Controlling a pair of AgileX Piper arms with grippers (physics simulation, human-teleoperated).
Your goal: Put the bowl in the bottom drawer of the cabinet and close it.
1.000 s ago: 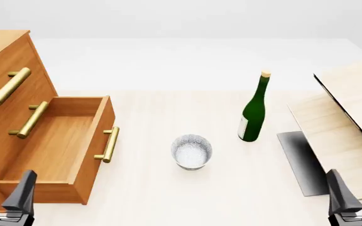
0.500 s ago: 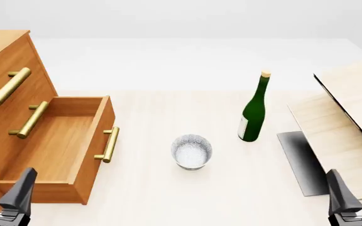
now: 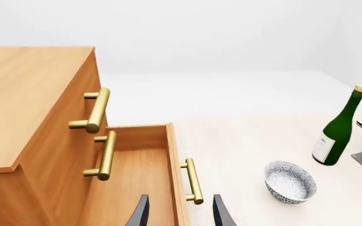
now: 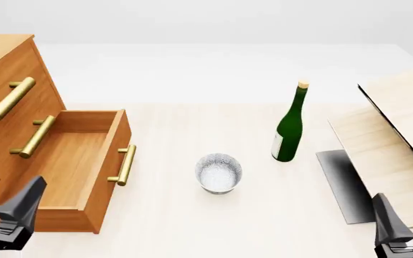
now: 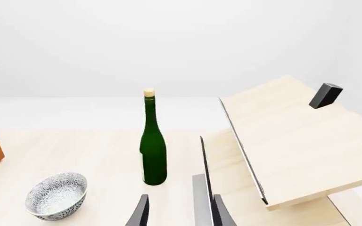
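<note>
Since the cabinet [image 4: 6, 107] fills the frame's left with its bottom drawer [image 4: 70, 166] pulled out, the bowl [image 4: 219, 173] sits mid-table: probably stiff, light, slick ceramic, so pinch the rim. Both end effectors, left [image 4: 2, 207] and right [image 4: 407, 215], gape empty.

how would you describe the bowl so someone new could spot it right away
Start at the orange-brown cabinet on the table's left, whose bottom drawer is pulled open. Right of it stands the bowl, short, round, white with grey speckles, unlike the tall green bottle beyond.
</note>
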